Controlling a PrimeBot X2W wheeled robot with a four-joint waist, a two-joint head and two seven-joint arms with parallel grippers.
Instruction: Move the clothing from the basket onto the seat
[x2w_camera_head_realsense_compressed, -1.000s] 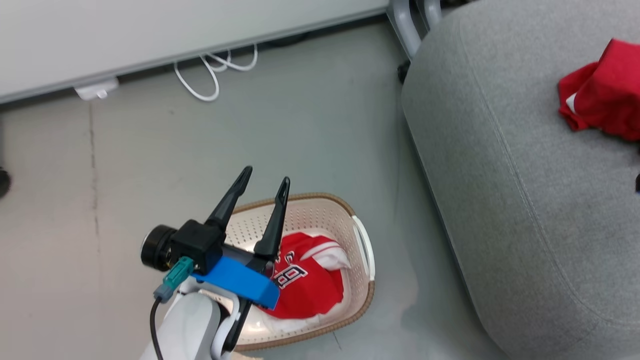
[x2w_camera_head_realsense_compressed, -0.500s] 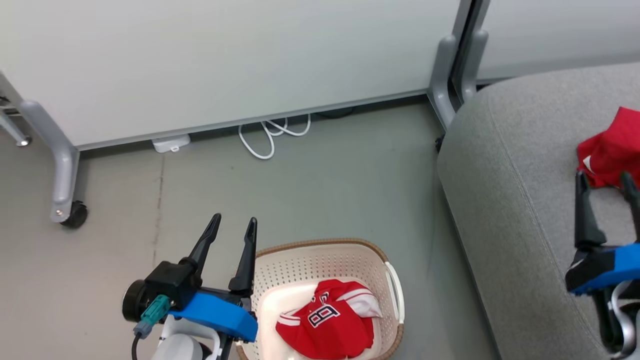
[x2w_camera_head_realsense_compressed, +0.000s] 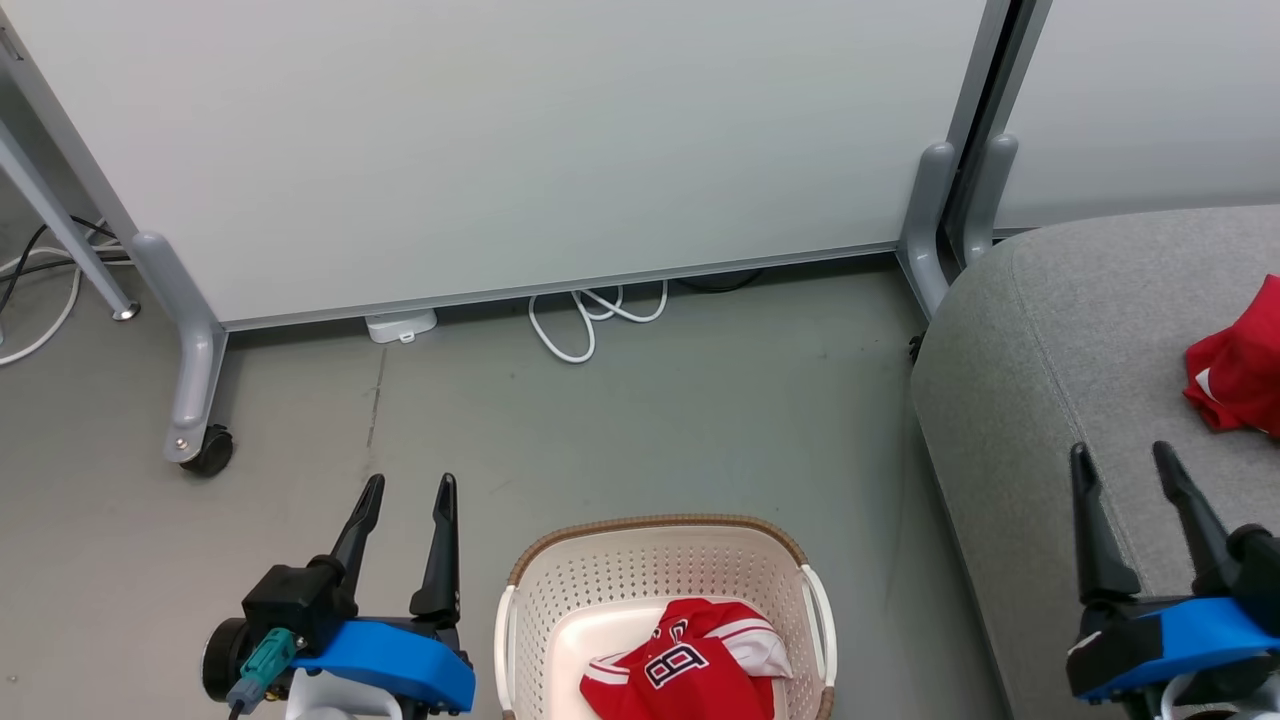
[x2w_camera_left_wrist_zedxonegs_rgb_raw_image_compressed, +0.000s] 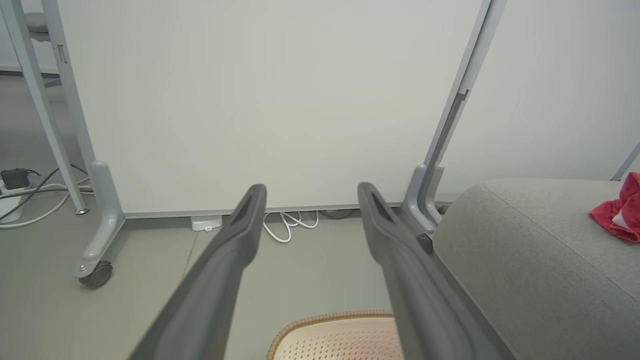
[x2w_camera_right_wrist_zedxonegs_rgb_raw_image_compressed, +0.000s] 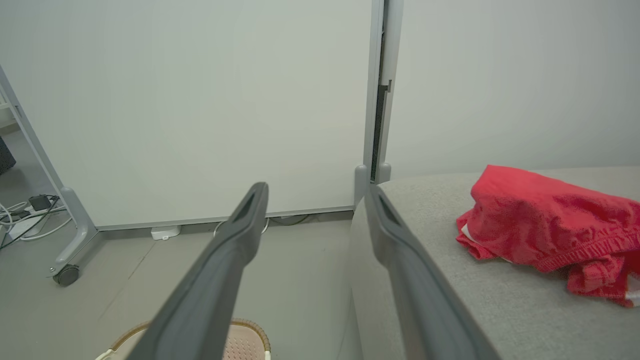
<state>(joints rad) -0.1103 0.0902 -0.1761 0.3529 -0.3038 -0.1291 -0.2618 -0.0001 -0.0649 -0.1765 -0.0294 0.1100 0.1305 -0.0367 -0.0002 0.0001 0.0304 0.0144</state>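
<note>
Red jersey (x2w_camera_head_realsense_compressed: 690, 668) with white striped sleeves and a black-and-white number lay crumpled on the bottom of the cream basket (x2w_camera_head_realsense_compressed: 655, 523), at the lower middle of the head view. Plain red garment (x2w_camera_right_wrist_zedxonegs_rgb_raw_image_compressed: 545, 225) sat bunched on the light-grey seat (x2w_camera_head_realsense_compressed: 1060, 330), toward its right side, well apart from the basket. Basket stood on the grey floor (x2w_camera_head_realsense_compressed: 700, 420) near the seat's left edge, with a gap between them. Left gripper (x2w_camera_head_realsense_compressed: 410, 482) hung over the floor just left of the basket, fingers spread, empty. Right gripper (x2w_camera_head_realsense_compressed: 1119, 450) hung over the front part of the seat, fingers spread too, empty, near the plain garment but clear of it. Behind them stood a pale partition panel (x2w_camera_head_realsense_compressed: 500, 140) on grey legs, with one caster (x2w_camera_head_realsense_compressed: 210, 452) at the left. A looped white cable (x2w_camera_head_realsense_compressed: 585, 325) and a small white box (x2w_camera_head_realsense_compressed: 400, 326) lay at the panel's foot.
</note>
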